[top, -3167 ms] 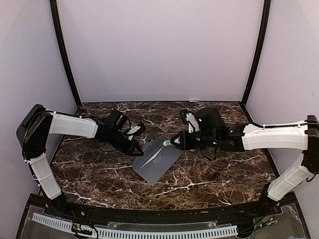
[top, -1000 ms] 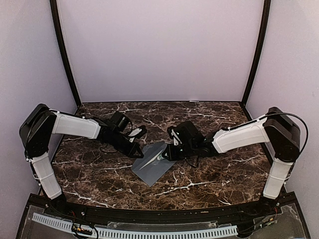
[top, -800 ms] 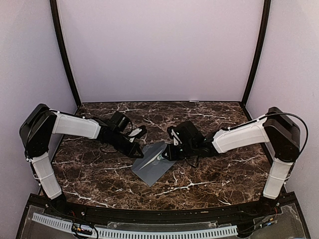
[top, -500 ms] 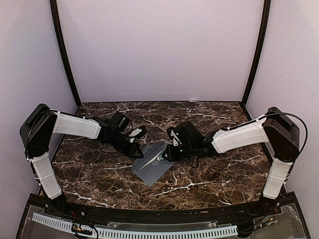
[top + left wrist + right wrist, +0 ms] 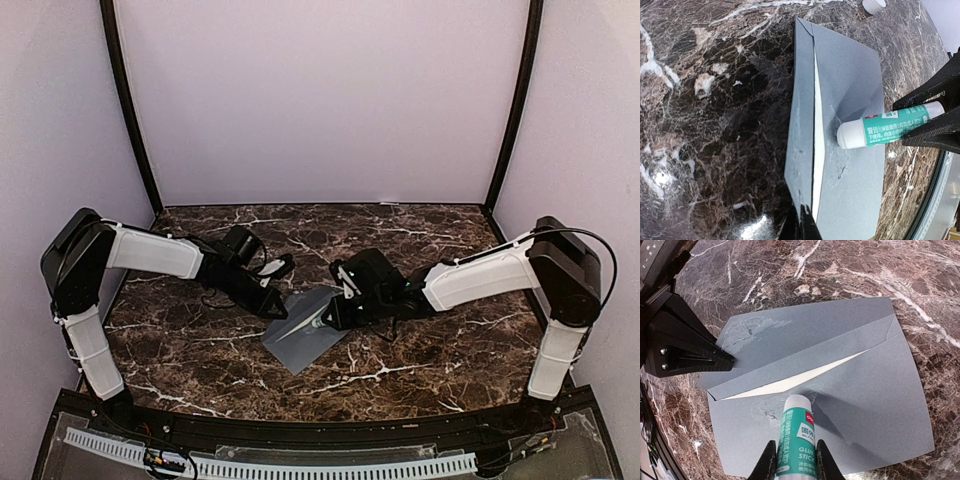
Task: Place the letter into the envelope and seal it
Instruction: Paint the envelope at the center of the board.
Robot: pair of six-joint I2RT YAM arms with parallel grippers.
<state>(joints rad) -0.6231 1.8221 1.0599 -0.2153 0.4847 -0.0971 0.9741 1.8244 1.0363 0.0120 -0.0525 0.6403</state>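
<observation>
2 robot arms meet at a flat grey paper envelope (image 5: 303, 337) (image 5: 865, 405) (image 5: 850, 95) on the dark marble table (image 5: 440, 365). The left gripper (image 5: 275, 305) (image 5: 726, 360) is pinched shut, its tip touching the flap. The right gripper (image 5: 335, 314) (image 5: 794, 452) squeezes a white and green glue stick (image 5: 796, 432) (image 5: 885, 130) against the envelope. A cream paper letter (image 5: 785, 384) (image 5: 817, 130) peeks from inside.

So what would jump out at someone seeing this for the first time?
Probably the green-and-white glue stick, gripped by the right end effector with its tip pressed onto the grey envelope in the middle of the dark marble table. Next, the left end effector, closed on the edge of the flap, and the pale sliver of the letter showing in the envelope's mouth.
</observation>
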